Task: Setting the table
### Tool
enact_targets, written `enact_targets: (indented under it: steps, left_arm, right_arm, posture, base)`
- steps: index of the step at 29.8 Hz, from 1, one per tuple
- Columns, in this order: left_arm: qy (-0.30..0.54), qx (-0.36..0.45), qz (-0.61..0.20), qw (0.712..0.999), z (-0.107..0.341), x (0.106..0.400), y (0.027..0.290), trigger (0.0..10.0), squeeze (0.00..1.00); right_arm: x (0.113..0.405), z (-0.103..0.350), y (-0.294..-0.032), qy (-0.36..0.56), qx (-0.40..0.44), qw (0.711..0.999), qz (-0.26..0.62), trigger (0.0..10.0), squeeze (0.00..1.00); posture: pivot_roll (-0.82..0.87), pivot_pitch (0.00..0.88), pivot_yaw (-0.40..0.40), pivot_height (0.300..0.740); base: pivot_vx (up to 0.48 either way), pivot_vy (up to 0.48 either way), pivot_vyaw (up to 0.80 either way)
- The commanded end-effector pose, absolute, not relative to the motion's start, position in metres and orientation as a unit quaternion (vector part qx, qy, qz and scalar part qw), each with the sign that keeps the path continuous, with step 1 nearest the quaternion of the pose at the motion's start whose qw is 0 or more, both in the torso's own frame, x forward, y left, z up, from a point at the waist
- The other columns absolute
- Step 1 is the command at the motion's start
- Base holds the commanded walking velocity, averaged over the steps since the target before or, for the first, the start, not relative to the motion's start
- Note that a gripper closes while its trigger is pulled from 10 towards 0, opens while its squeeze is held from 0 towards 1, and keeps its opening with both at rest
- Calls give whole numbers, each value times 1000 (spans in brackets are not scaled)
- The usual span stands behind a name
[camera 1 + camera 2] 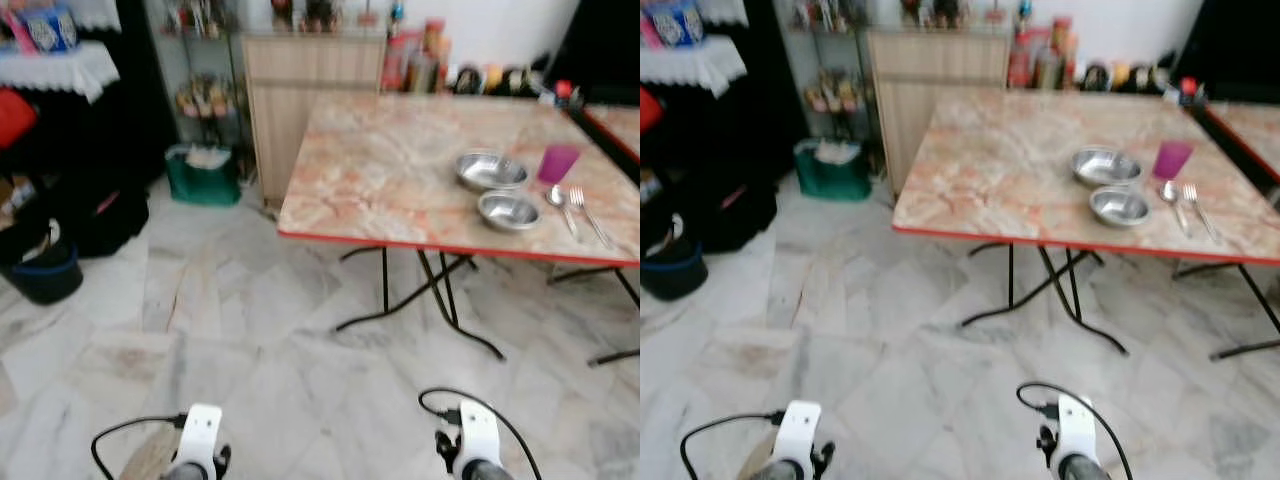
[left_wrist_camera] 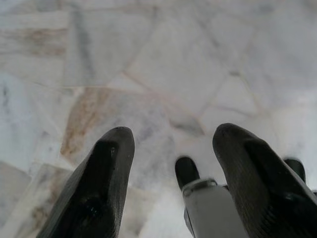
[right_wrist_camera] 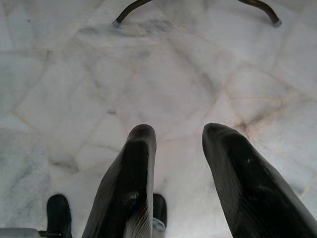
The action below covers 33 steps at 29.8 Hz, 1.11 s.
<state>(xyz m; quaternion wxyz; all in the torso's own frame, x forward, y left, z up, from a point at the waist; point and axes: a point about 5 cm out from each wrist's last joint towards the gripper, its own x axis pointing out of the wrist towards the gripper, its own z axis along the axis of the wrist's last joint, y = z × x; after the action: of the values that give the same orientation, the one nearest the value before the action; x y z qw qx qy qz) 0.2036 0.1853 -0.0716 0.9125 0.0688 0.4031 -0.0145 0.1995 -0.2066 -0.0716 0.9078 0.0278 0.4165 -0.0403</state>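
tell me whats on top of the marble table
On the marble table sit two steel bowls, a pink cup, and a spoon beside a fork. The bowls look empty.

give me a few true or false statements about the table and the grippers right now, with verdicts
1. Two metal bowls sit on the marble-patterned table. True.
2. The pink cup lies tipped on its side. False: it stands upright, beyond the spoon and fork.
3. The spoon and fork lie side by side to the right of the nearer bowl. True.
4. The right gripper is shut on the spoon. False: its fingers are apart and hold nothing, hanging over the marble floor.
5. The left gripper rests on the tabletop. False: it hangs open over the floor, short of the table.
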Motion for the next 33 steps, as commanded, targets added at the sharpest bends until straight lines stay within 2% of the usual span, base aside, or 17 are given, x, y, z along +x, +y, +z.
enact_targets:
  steps: [1,21,26,30,33]
  left_arm:
    - [407,73,-26,910,-72,204,180,10000,0]
    - [410,74,-36,909,-74,202,177,10000,0]
    - [405,76,-38,911,-73,203,176,10000,0]
    - [381,66,-39,921,-67,213,174,10000,0]
    - [336,53,-40,940,-54,232,171,10000,0]
  right_arm:
    - [198,-71,-212,417,23,908,-46,10000,0]
    - [197,-72,-208,419,19,907,-30,10000,0]
    - [196,-73,-208,420,18,907,-29,10000,0]
    - [197,-73,-208,419,18,907,-29,10000,0]
    - [198,-72,-208,418,18,908,-31,10000,0]
  posture:
    - [24,0,1,740]
    - [20,0,3,740]
    - [16,0,7,740]
    - [18,0,4,740]
    - [23,0,0,740]
  base:
    - [0,-259,0]
    - [0,-256,0]
    - [0,0,0]
    - [0,0,0]
    - [0,0,0]
